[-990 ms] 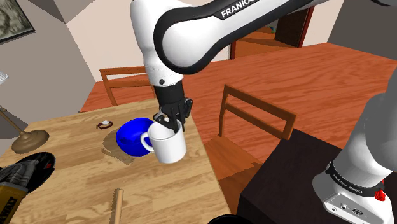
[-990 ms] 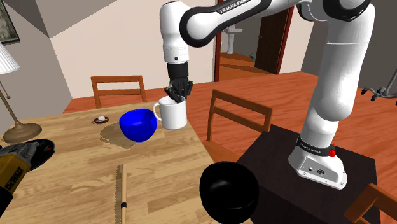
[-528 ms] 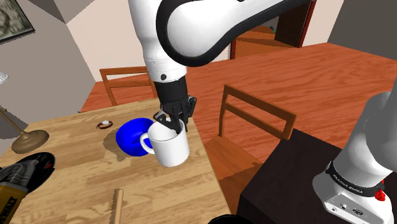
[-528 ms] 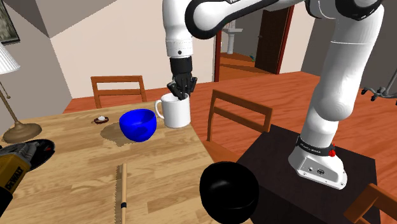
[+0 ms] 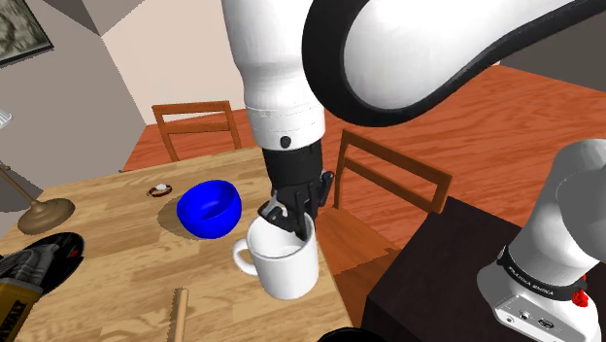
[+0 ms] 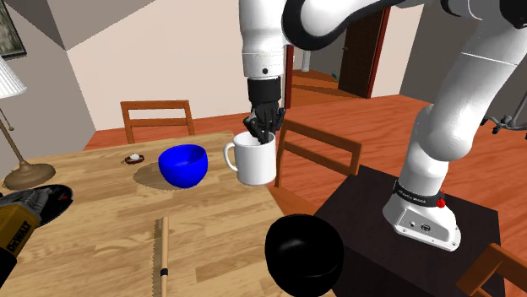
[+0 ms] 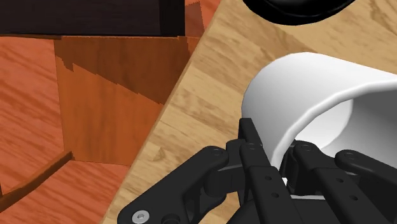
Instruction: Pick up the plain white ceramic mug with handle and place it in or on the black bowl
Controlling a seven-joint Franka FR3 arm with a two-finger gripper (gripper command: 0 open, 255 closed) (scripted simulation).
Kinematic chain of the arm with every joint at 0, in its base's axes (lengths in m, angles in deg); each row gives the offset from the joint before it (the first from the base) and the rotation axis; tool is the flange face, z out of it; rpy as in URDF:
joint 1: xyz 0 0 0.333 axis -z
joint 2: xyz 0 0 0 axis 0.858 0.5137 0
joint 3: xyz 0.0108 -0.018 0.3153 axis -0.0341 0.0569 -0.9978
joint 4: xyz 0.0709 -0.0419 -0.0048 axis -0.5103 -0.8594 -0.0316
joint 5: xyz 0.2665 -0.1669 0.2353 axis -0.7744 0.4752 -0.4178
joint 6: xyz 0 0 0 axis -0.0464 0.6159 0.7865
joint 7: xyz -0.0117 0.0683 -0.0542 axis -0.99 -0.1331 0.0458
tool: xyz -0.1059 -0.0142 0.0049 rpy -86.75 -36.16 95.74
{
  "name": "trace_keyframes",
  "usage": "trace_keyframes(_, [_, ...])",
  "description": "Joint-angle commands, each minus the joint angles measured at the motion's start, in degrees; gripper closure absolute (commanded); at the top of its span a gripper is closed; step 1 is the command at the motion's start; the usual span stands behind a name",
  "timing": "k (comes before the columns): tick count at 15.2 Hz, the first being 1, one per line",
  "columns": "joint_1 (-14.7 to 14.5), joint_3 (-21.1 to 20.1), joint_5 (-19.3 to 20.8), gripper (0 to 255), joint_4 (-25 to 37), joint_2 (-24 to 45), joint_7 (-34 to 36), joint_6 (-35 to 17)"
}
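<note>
A plain white mug (image 5: 285, 259) (image 6: 254, 160) (image 7: 305, 102) hangs in the air above the wooden table (image 5: 117, 262), its handle toward the shoulder view's left. My black gripper (image 5: 290, 216) (image 6: 264, 132) (image 7: 280, 162) is shut on the mug's rim, one finger inside and one outside. The black bowl (image 6: 304, 252) (image 7: 296, 9) sits at the table's near corner in the second exterior view, below the mug and to its right.
A blue bowl (image 5: 208, 207) (image 6: 182, 164) stands on the table beside the mug. A wooden chair (image 6: 317, 156) is close behind the mug, another chair (image 6: 157, 118) at the far side. A handsaw (image 6: 163, 249), a power tool (image 6: 25, 218) and a lamp base (image 5: 44, 214) lie toward the left.
The arm has carried the mug away from the blue bowl, toward the table's edge and the black bowl. The grip on the rim is unchanged.
</note>
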Motion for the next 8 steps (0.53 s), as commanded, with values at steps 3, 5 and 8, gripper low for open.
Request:
trace_keyframes(3, [-2.7, -1.9, -3.5, 255, -3.7, -5.3, 3.0, 0.6])
trace_keyframes(5, [-4.1, -2.8, -5.2, 255, -5.2, -7.7, 4.5, 1.0])
trace_keyframes(8, [-6.4, -4.4, -7.6, 255, -6.8, -11.0, 7.1, 1.8])
